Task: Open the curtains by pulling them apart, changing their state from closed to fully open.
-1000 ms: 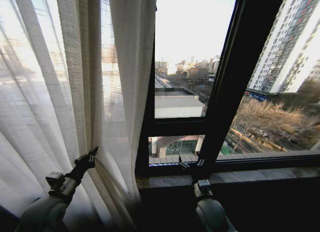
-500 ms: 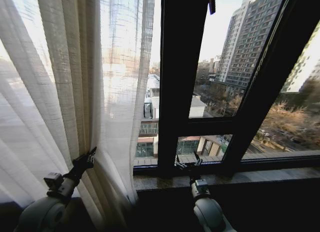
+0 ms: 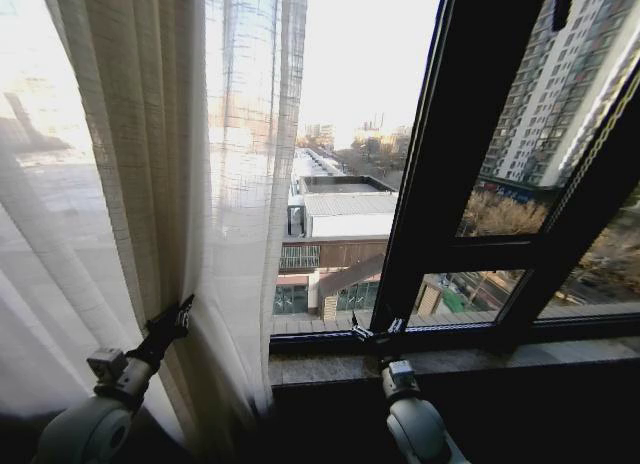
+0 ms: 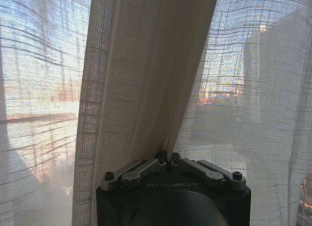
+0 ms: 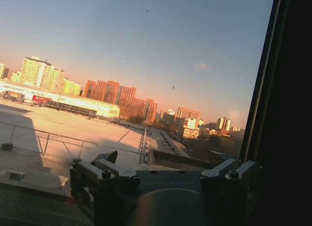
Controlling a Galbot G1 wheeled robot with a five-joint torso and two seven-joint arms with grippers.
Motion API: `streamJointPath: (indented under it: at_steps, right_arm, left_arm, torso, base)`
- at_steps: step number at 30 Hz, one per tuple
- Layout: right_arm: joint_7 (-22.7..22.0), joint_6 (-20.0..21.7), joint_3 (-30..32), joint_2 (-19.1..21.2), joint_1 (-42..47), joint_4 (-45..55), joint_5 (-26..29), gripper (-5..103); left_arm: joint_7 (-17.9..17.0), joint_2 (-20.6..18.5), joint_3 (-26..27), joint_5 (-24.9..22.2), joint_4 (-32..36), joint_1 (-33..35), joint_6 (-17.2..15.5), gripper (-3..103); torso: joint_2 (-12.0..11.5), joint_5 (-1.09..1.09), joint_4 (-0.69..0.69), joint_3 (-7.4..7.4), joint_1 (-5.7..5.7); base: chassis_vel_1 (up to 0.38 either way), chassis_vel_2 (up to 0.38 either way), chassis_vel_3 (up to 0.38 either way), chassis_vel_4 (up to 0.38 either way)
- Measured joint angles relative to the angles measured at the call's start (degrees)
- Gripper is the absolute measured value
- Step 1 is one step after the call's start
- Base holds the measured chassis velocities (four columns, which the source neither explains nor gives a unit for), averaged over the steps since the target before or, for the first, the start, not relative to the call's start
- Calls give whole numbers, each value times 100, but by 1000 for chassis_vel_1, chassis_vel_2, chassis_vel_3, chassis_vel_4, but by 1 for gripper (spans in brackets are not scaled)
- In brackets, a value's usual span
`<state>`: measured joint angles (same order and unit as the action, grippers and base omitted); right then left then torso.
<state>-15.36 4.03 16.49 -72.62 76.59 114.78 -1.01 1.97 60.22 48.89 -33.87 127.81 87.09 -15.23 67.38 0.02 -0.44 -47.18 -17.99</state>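
Observation:
The curtains (image 3: 140, 164) hang as sheer cream pleated fabric over the left part of the window, their free edge ending near the middle. My left gripper (image 3: 182, 310) sits low in the folds, shut on a gathered pleat of the curtains (image 4: 146, 80). In the left wrist view the left gripper (image 4: 168, 157) has its fingertips pinched together at the base of that pleat. My right gripper (image 3: 375, 329) is held at the sill in front of bare glass. It stands open with nothing between its fingers, as the right wrist view of the right gripper (image 5: 163, 162) confirms.
A thick black window frame bar (image 3: 450, 154) slants up right of the right gripper and also stands close beside it (image 5: 292, 114). A stone sill (image 3: 500, 362) runs along the window's foot. City buildings lie beyond the glass.
The whole head picture has shifted, so the camera has moved; the frame bars sit differently in view. Both grippers keep their pose, the left still pinching the pleat.

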Motion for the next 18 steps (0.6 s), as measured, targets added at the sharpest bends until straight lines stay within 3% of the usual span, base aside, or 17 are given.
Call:
streamJointPath:
  at_steps: [6, 18]
  right_arm:
    - [3, -63, -12, 4, -7, -25, 24, 100]
    - [9, -64, -67, -4, 27, -14, 15, 100]
  left_arm:
    - [-6, 61, 30, 20, 45, 42, 13, 0]
    - [-58, 176, 224, 32, 89, 133, 59, 0]
  torso:
    - [0, -3, 1, 0, -1]
    - [-1, 2, -3, -1, 0]
  base:
    - [240, 261, -253, -248]
    - [3, 13, 12, -20]
